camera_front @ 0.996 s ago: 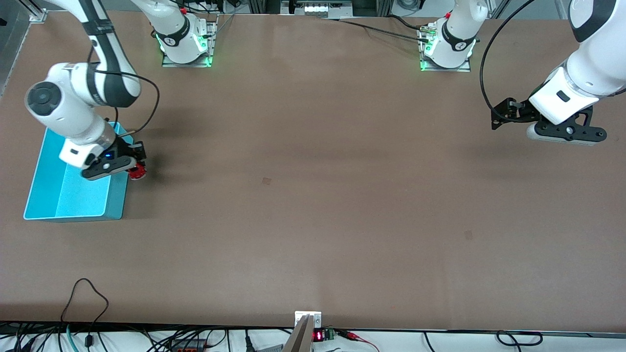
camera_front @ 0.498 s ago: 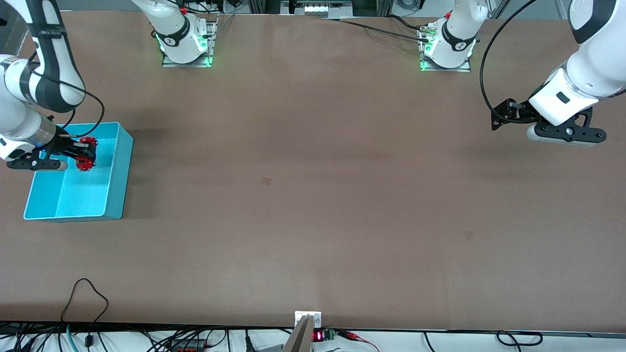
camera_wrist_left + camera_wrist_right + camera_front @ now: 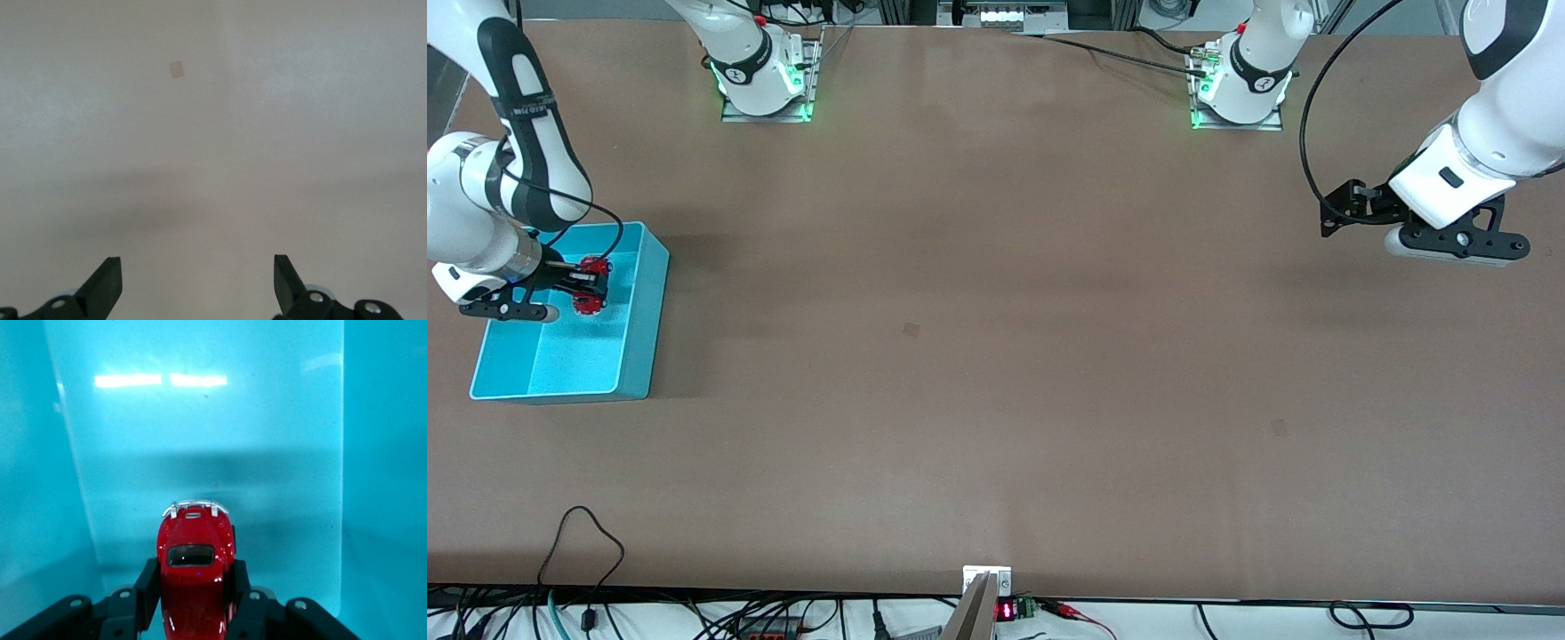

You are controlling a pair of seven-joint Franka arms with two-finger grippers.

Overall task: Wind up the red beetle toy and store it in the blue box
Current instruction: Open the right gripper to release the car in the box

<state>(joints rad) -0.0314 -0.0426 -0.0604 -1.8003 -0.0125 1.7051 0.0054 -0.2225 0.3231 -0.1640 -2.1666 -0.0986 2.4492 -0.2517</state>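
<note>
Front view: right hand (image 3: 589, 286) clamps beetle (image 3: 592, 305).

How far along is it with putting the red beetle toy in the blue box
Nearly done. The right gripper is shut on the red beetle toy and holds it over the inside of the blue box. Whether the toy was wound cannot be told. Left to do: open the fingers and release it. The left gripper waits open over bare table at its own end.
</note>
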